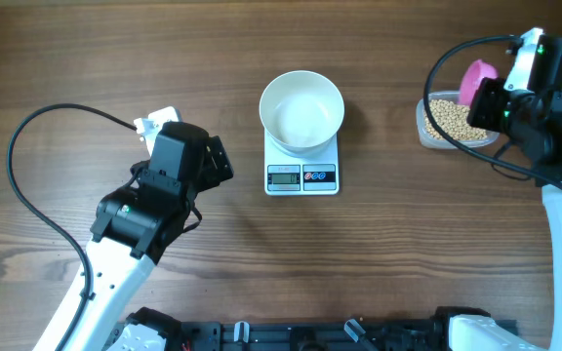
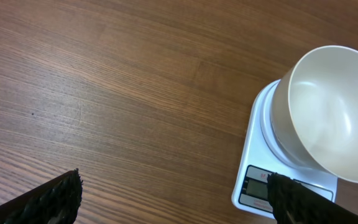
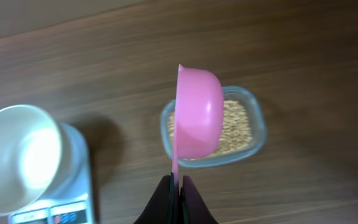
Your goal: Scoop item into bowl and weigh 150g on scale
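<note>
Beans (image 3: 236, 124): all in tub (image 3: 263, 124); bowl (image 1: 301, 107) empty. Your right gripper (image 3: 176, 186) pinches the pink scoop (image 3: 197, 112) by its thin handle. It may twist, spilling beans. Left gripper (image 2: 173, 191): fingers spread, idle.

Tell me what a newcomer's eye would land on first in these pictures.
The bright pink scoop stands out first, pinched by its handle in the right gripper and tipped on its side over the clear tub of tan beans at the table's right. Next comes the empty white bowl, sitting on the scale at the table's centre.
</note>
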You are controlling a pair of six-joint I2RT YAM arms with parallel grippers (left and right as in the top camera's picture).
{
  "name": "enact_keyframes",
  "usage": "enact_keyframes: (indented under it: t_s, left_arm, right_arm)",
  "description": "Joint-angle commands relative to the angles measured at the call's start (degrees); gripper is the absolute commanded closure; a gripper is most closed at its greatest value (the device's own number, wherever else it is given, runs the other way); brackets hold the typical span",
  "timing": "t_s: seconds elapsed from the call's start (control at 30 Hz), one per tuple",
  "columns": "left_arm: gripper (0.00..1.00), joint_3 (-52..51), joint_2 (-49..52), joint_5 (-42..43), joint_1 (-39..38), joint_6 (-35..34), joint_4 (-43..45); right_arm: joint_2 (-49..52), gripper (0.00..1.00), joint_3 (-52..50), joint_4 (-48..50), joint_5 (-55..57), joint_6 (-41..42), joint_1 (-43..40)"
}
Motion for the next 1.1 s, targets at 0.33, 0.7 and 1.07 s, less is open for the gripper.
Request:
enact_keyframes:
  t_s: [0.33,0.7,1.07]
  left_arm:
    - [0.00,0.2,-0.2,7.9,0.4,0.3,0.9]
    - [0.00,0.2,-0.2,33.7,0.4,21.2,-7.2]
    - [0.00,0.2,-0.2,27.6,-0.7,21.1,-10.0]
  right_arm:
    - [0.5,0.96,0.7,0.1,1.1,-3.0,-0.1]
    - [0.5,0.96,0.7,-0.8,0.4,-2.8,-0.1]
    - [0.5,0.96,0.7,-1.4,0.4,-2.7,-0.1]
